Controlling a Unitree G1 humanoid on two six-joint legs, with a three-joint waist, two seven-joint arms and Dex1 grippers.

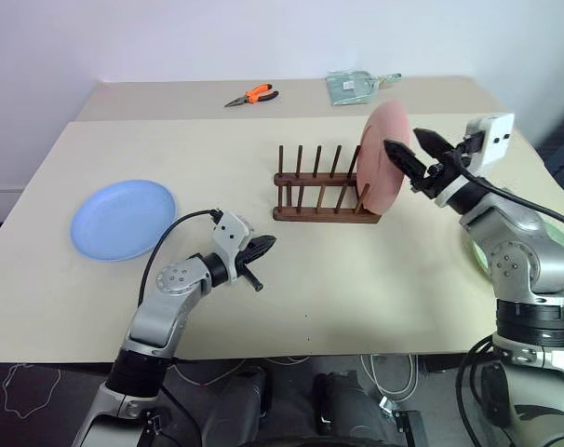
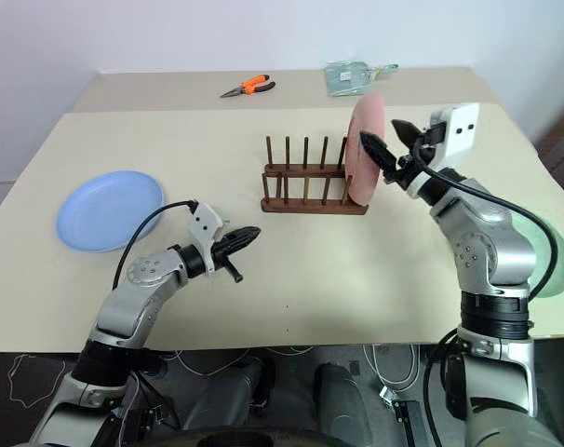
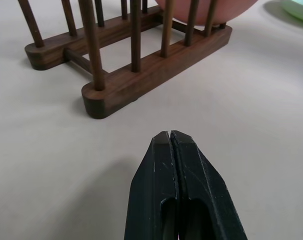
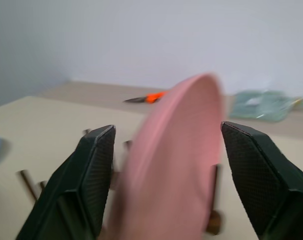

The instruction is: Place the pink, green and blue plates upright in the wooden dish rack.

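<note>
Pink plate: was seen standing upright in the end slot of the rack, on the robot's right, leaning slightly against the pegs.
Wooden dish rack: dark brown, was set near the middle of the bench; its other slots were seen unfilled.
Right pincer: was held spread, one finger on each side of the pink plate's upper rim; in the right wrist view the plate was seen between the fingers, with a gap visible on both sides.
Left pincer: was pressed together, nothing between its fingers, held low over the bench in front of the rack and pointed toward it.
Blue plate: was laid flat on the bench, well to the left of the rack.
Green plate: was partly hidden behind the right arm, at the bench's right edge.
Orange-handled pliers: were laid on the far bench.
Clear packet: was laid near the pliers, on the far side.
</note>
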